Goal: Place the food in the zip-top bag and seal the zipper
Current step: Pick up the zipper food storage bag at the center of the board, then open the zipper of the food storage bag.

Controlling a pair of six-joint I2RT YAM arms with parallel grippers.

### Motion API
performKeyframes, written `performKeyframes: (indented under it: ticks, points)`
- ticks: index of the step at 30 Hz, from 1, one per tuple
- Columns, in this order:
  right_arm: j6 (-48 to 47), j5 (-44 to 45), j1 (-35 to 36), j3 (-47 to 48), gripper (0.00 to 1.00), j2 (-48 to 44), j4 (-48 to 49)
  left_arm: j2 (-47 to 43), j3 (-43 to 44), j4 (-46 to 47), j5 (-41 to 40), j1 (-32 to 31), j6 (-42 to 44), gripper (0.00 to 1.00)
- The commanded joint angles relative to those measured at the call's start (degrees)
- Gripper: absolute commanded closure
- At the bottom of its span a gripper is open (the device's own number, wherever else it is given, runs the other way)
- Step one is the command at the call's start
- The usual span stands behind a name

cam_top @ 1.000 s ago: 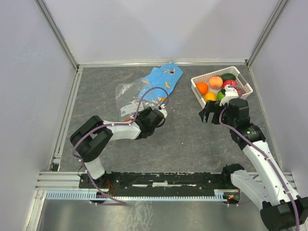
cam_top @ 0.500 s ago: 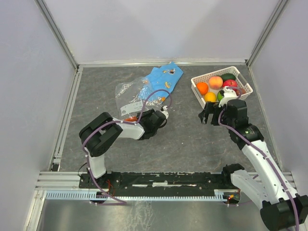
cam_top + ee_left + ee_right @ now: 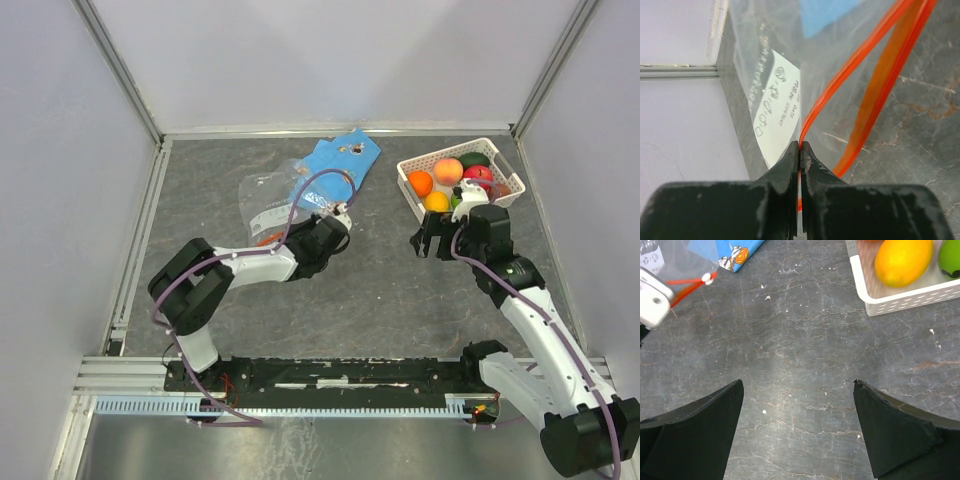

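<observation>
I have my left gripper (image 3: 800, 150) clamped on the orange zipper (image 3: 860, 56), and my right gripper (image 3: 798, 385) gapes wide near the basket (image 3: 905, 294).

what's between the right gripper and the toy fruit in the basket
Only the white basket's near wall. The open right gripper hovers just short of it, and the toy fruit is uncovered from above.

Can only partly read the blurred print on the label (image 3: 777, 109). In the right wrist view, see only part of the basket (image 3: 900, 296), yellow fruit (image 3: 902, 260) and green fruit (image 3: 950, 257), cropped at the edges.
</observation>
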Motion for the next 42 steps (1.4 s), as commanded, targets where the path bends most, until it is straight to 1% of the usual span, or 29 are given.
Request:
performKeyframes:
  ticks: [1,5,7,10,15,18,22,27,32,37,42]
  points:
    - [-0.5,-2.5,0.4,2.3,0.01,0.6,3.7,-5.2,7.1,-11.5,-2.1,-0.1,-10.2,0.97]
    - [1.3,-4.2,0.5,2.8,0.01,1.1,5.0,-6.7,12.8,-23.3,-2.1,-0.1,-19.3,0.97]
    - [2.6,-4.5,1.1,3.0,0.01,1.3,5.7,-6.5,17.2,-30.9,-2.2,-0.1,-26.4,0.97]
    - [6.0,-4.1,2.5,2.3,0.01,1.5,8.0,-6.7,23.9,-42.0,1.3,0.0,-37.9,0.97]
    - [12.8,-5.0,5.0,0.4,0.00,1.7,14.9,-8.7,29.4,-49.6,7.9,-0.1,-47.9,0.97]
    - [16.1,-4.0,7.1,0.1,0.01,2.3,18.0,-10.0,31.5,-52.1,12.2,-0.1,-52.6,0.97]
    - [21.0,-0.4,10.8,0.1,0.03,3.6,21.2,-11.4,33.7,-55.0,16.7,0.0,-60.3,0.97]
    - [26.1,4.6,16.7,0.1,0.05,5.8,25.2,-12.3,37.1,-58.6,19.8,0.0,-68.9,0.97]
    - [29.0,7.8,23.1,1.3,0.06,9.8,30.0,-14.0,38.0,-58.7,20.9,0.0,-75.5,0.97]
    - [29.1,12.4,29.8,5.1,0.09,14.4,31.1,-15.5,37.9,-57.4,22.3,-0.1,-78.7,0.97]
    - [28.6,16.2,33.0,8.3,0.13,19.8,30.5,-17.3,36.4,-55.1,23.5,0.0,-80.3,0.97]
